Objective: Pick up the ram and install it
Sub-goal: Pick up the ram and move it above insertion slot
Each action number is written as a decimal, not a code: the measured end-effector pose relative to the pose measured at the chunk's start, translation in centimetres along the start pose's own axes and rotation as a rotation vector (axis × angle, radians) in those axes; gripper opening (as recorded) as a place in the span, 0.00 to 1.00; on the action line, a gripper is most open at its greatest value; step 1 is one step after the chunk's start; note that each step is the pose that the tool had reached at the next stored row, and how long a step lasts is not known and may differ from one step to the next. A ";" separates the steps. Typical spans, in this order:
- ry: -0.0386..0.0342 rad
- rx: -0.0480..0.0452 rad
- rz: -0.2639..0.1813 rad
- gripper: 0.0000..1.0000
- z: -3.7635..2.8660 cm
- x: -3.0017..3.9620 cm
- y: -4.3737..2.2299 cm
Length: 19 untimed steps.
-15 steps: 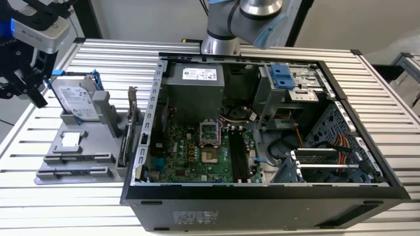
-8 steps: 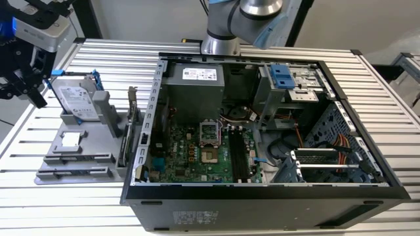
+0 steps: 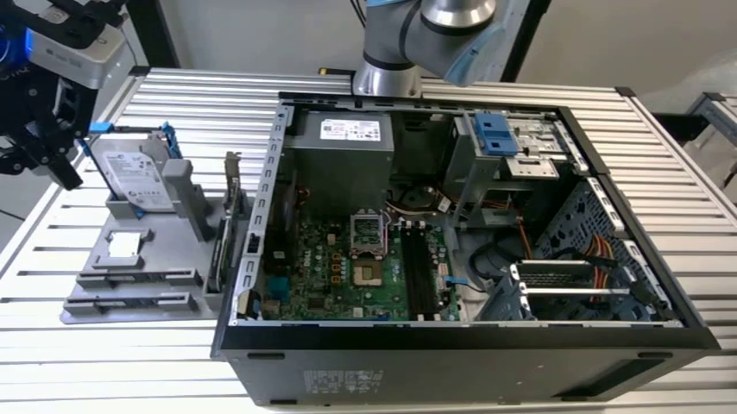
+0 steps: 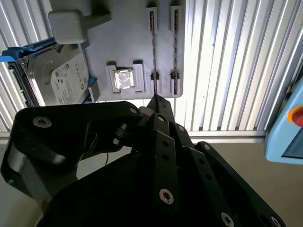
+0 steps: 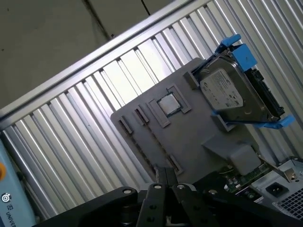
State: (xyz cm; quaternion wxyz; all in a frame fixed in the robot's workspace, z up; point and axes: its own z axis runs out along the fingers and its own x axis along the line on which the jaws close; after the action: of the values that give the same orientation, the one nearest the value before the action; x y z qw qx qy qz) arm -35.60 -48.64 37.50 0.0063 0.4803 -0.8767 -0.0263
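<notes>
Two rams stand edge-on in their grey holder (image 4: 123, 38); claw (image 4: 156, 100) hovers above, closed and empty: approach step, must open to grasp.

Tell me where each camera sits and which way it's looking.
Exterior view: off the arm, high up, looking down on the open computer case and grey holder; the arm and gripper show.
First wrist view: on the wrist, looking down past the gripper at the holder.
Second wrist view: likewise on the wrist, same aim.
Both wrist views share the gripper, holder and hard drive.
</notes>
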 end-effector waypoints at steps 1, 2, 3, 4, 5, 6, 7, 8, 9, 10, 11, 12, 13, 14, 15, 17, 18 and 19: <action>0.0000 0.0005 -0.005 0.00 0.00 0.00 -0.01; -0.0006 0.0017 -0.009 0.00 0.00 0.00 -0.01; -0.0011 0.0036 -0.015 0.00 0.00 -0.01 -0.01; -0.0014 0.0058 -0.020 0.00 0.00 -0.01 -0.01; -0.0016 0.0081 -0.026 0.00 0.00 -0.01 -0.01; -0.0016 0.0103 -0.033 0.00 0.00 0.00 -0.01; -0.0012 0.0117 -0.039 0.00 0.00 0.00 -0.01; -0.0009 0.0127 -0.047 0.00 0.00 0.00 -0.01; -0.0008 0.0137 -0.057 0.00 0.01 0.00 -0.01; -0.0009 0.0152 -0.070 0.00 0.00 0.00 -0.01; -0.0010 0.0167 -0.082 0.00 0.00 0.00 -0.01; -0.0012 0.0184 -0.095 0.00 -0.01 0.00 -0.01; -0.0010 0.0195 -0.107 0.00 0.00 0.00 -0.01; -0.0004 0.0198 -0.118 0.00 0.00 0.00 -0.01; 0.0003 0.0203 -0.131 0.00 0.01 0.00 -0.01; 0.0024 0.0210 -0.154 0.00 0.01 0.00 -0.01; 0.0039 0.0211 -0.168 0.00 0.00 0.00 -0.01; 0.0051 0.0212 -0.182 0.00 0.00 0.00 -0.01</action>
State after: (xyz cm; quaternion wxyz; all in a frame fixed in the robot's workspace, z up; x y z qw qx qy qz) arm -35.59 -48.64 37.50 0.0010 0.5580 -0.8297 -0.0162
